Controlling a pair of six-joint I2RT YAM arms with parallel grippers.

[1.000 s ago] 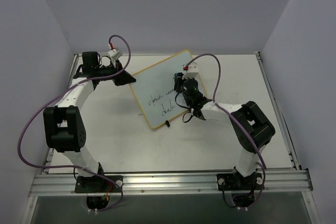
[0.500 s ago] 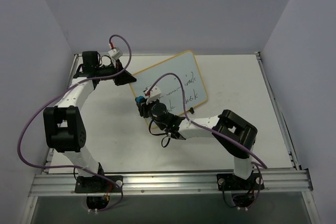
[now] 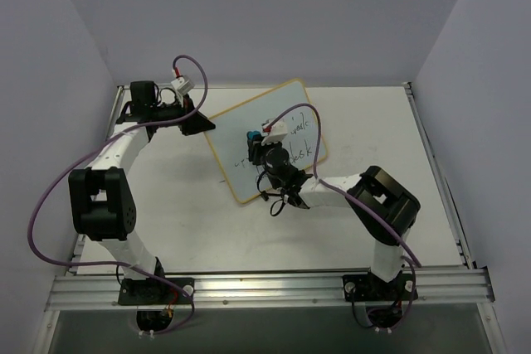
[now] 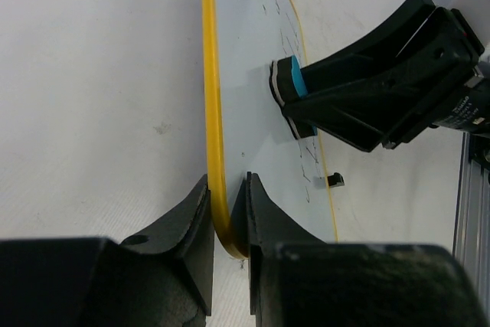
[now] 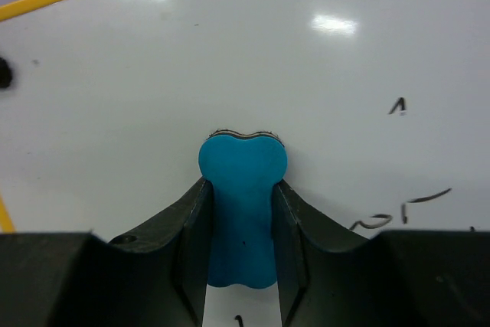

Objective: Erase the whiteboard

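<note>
1. Pinching the yellow frame [image 4: 217,189] at the left corner of the whiteboard [image 3: 232,143], my left jaws are clenched on its edge, one finger on each face. That anchors the board on the left side of the desk [image 3: 182,205].
2. From that corner the whiteboard lies mid-desk, between my two arms. Its long edges appear to run from the left up toward the far right. A small black clip foot [image 3: 264,196] sits on the near edge.
3. My right jaws are clamped on the blue eraser [image 5: 243,189], one finger on each of its narrow sides. Its felt pad is pressed against the white surface, a little left of the board's middle (the left wrist view shows the pad flat on the board).
4. Right of the eraser, black handwriting [image 3: 299,149] is on the board, in a far line and a near line, both close to the right-hand edge.
5. My judgement is that the coming stroke turns on that one relation. The ink lies to the right of the eraser, along the board's long axis, and my right arm is the nearer one. I would wipe rightward while the left grip holds the board against sliding.
</note>
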